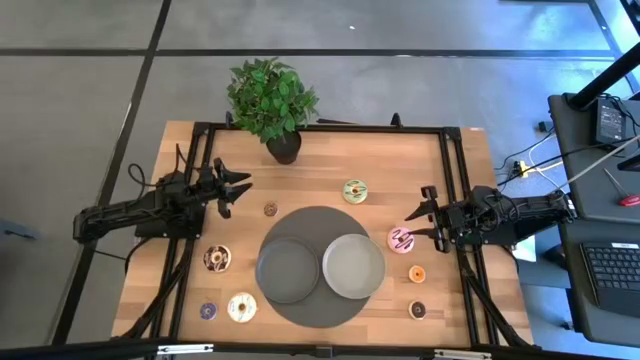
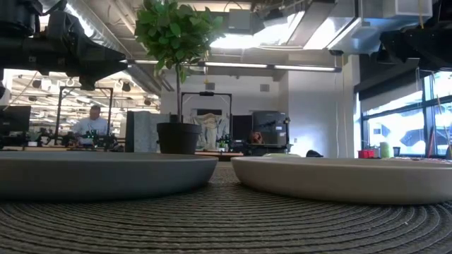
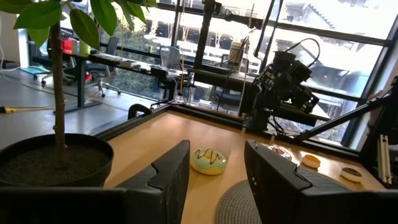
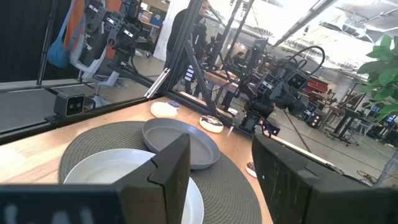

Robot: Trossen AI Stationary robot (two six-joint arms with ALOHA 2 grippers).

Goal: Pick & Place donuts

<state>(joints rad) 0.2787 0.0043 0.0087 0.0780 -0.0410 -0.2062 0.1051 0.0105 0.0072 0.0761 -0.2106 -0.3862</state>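
Eight toy donuts lie flat on the wooden table. In the high view: green (image 1: 354, 190), pink (image 1: 402, 239), chocolate (image 1: 217, 259), cream (image 1: 241, 307), and minis brown (image 1: 270, 209), purple (image 1: 208, 311), orange (image 1: 417, 273), dark brown (image 1: 417, 310). My left gripper (image 1: 236, 188) is open near the table's left side, pointing right, with the green donut (image 3: 209, 160) far ahead of it. My right gripper (image 1: 416, 225) is open at the right side, pointing left, close by the pink donut. Neither gripper holds anything.
A round woven mat (image 1: 318, 300) in the table's middle carries a dark grey plate (image 1: 288, 270) and a light grey plate (image 1: 352, 265). A potted plant (image 1: 272, 100) stands at the far edge. Black frame rails (image 1: 455, 160) run along the table's sides. A person sits far off in the room (image 2: 92, 123).
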